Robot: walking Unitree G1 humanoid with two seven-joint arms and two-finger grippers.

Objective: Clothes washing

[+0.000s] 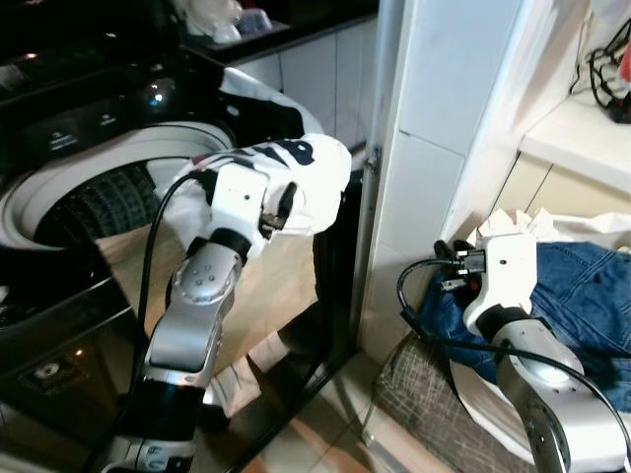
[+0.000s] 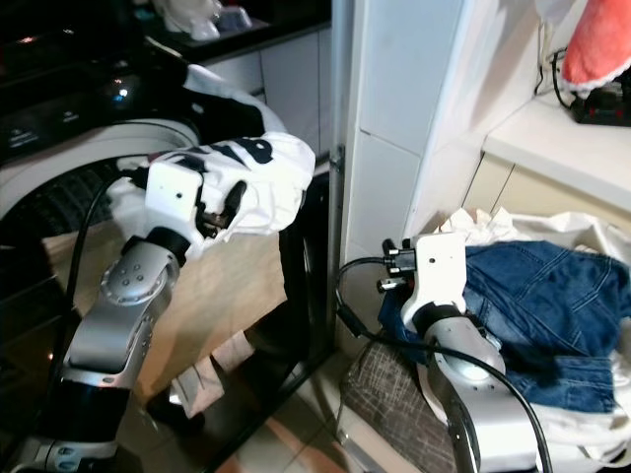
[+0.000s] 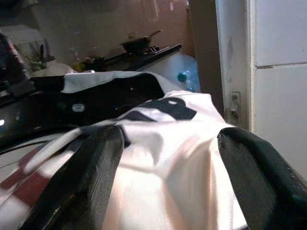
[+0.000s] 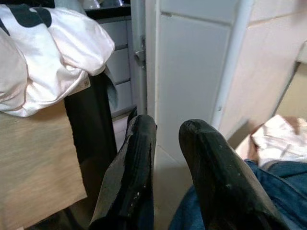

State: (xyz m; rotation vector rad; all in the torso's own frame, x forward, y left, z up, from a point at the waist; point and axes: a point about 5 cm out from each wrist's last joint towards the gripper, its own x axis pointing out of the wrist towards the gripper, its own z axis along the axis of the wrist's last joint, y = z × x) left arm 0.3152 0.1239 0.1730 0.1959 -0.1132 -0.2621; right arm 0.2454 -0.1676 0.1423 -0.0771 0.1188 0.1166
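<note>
Silver arms point(image 1: 192, 325), black cables point(image 1: 414, 315)

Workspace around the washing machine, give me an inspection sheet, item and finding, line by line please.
Surface: washing machine, top opening uncovered.
Job's things: white garment with black print at the drum's edge; blue jeans piled on the right.
Clutter: red cloth on the shelf.
Grippers: left gripper open, fingers either side of the white garment; right gripper open, above the jeans, holding nothing.
Cables: black cable looping off the right wrist.
Surroundings: white tiled wall; stove pan behind.
</note>
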